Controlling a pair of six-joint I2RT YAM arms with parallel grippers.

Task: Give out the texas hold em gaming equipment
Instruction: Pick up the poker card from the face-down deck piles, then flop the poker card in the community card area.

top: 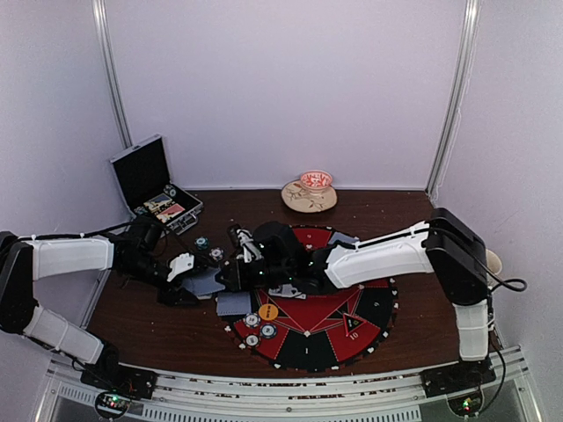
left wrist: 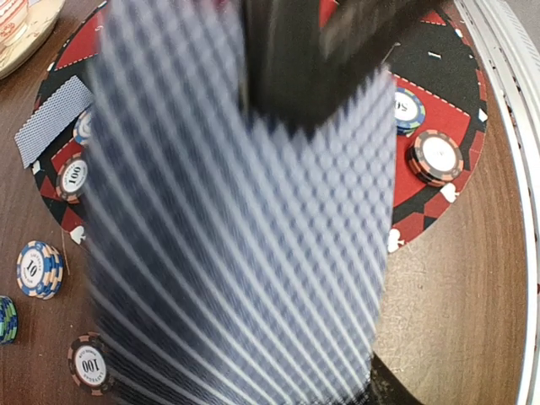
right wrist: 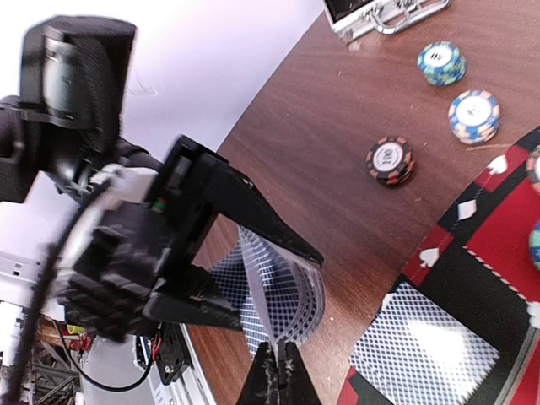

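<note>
Left end effector (right wrist: pixel 277 288): clamped on deck (right wrist: pixel 297 295). Right end effector (right wrist: pixel 276 373): closed on one card (right wrist: pixel 256 291) at deck. Chips (right wrist: pixel 390 160): on desk (right wrist: pixel 337 118).

White shells over black joints on left arm (top: pixel 70 257) and right arm (top: pixel 387 255). Thin black cables (top: pixel 510 283) looping alongside. Dark bases (top: pixel 119 380) with tiny green and red lights (top: pixel 110 403). Black, wedge-shaped fingers (right wrist: pixel 245 207) beyond a ribbed block (right wrist: pixel 110 270).
</note>
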